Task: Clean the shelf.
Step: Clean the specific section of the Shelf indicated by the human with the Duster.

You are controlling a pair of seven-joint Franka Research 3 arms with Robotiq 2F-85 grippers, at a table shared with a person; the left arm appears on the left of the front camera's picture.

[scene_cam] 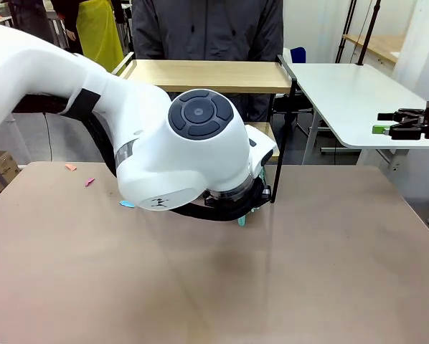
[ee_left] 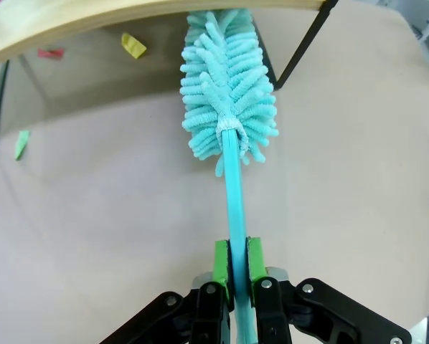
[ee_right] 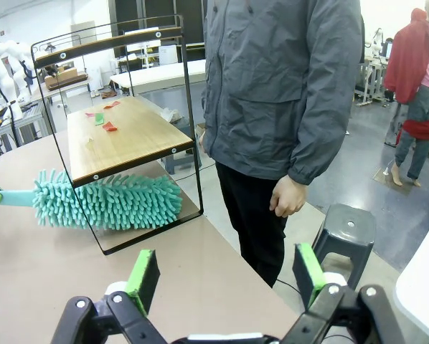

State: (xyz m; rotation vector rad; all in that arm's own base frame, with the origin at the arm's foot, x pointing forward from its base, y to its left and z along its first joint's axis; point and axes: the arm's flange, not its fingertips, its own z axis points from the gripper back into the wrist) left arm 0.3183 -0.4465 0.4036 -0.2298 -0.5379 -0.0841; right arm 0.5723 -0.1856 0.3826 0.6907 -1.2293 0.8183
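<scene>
The brown table (scene_cam: 329,272) occupies the near part of the scene. Above its middle the left arm (scene_cam: 178,154) is reached in from the left, and the left gripper (ee_left: 237,259) is clenched on the thin teal handle of a duster (ee_left: 225,79), the handle being pinched between the two green pads (ee_left: 220,261). The fluffy teal head of the duster is extended away from the gripper, low over the table, and is passed beneath the lower wooden board of the shelf (scene_cam: 207,75), between its black legs. Small coloured paper scraps (scene_cam: 90,182) are scattered on the table to the left of the arm, and yellow, red and green scraps (ee_left: 134,44) lie on the table under and beside the shelf. The right gripper (ee_right: 225,272) is held at the right, well apart from the shelf, with its jaws spread wide and nothing between them. The shelf stands on the far middle part of the table; red and green scraps (ee_right: 103,118) rest on its lower board. A white table (scene_cam: 343,93) adjoins on the far right. Beyond the shelf, at the far side, a person (scene_cam: 207,29) in a dark jacket is standing, with one hand (ee_right: 288,197) hanging loosely near a grey stool (ee_right: 343,226).
</scene>
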